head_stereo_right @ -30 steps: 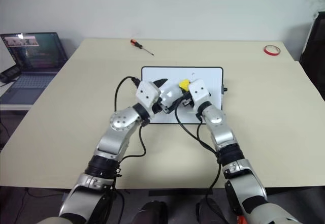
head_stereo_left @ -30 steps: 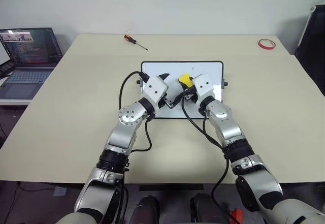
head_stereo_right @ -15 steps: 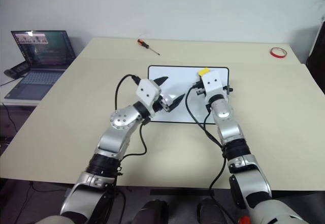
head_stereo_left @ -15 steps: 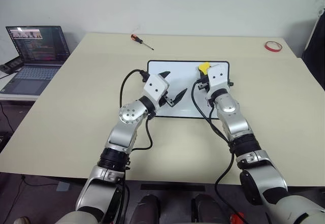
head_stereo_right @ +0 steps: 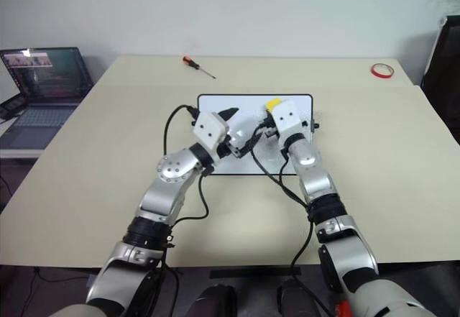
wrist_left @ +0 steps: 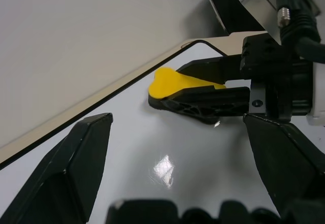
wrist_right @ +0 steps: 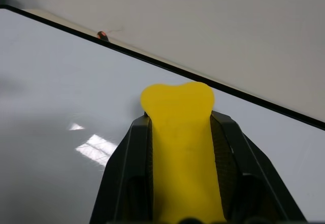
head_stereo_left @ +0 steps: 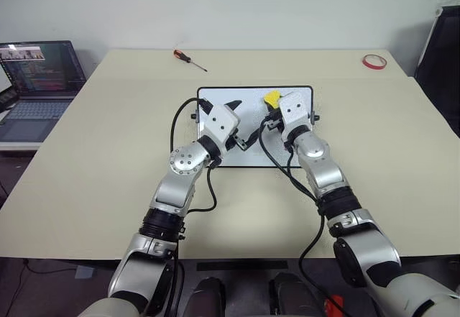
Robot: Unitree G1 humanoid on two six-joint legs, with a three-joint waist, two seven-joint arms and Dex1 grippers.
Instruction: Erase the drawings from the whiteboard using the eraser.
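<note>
The eraser (wrist_right: 177, 148) sits clamped between the two black fingers of the right gripper (head_stereo_left: 271, 108), its rounded yellow tip sticking out past the fingertips. So the right jaws are clenched on the eraser, one finger on each flat side of it. In the right wrist view the tip hangs over the glossy white surface of the whiteboard (head_stereo_left: 251, 95), near the board's far black edge; whether it touches the surface cannot be told.

The whiteboard lies flat in the middle of the beige tabletop (head_stereo_left: 108, 152), with both arms reaching over its near edge. The board's visible surface looks clean and white.

The left gripper (head_stereo_left: 239, 126) is over the left half of the board, its jaws released and spread wide with nothing between them. In the left wrist view its two fingers (wrist_left: 76, 168) frame the right gripper and the yellow eraser just ahead, close by but apart.

A screwdriver (head_stereo_left: 189, 59) lies on the far side of the tabletop, a red tape ring (head_stereo_left: 376, 61) at the far right corner, and a laptop (head_stereo_left: 36, 80) stands open off to the left.
</note>
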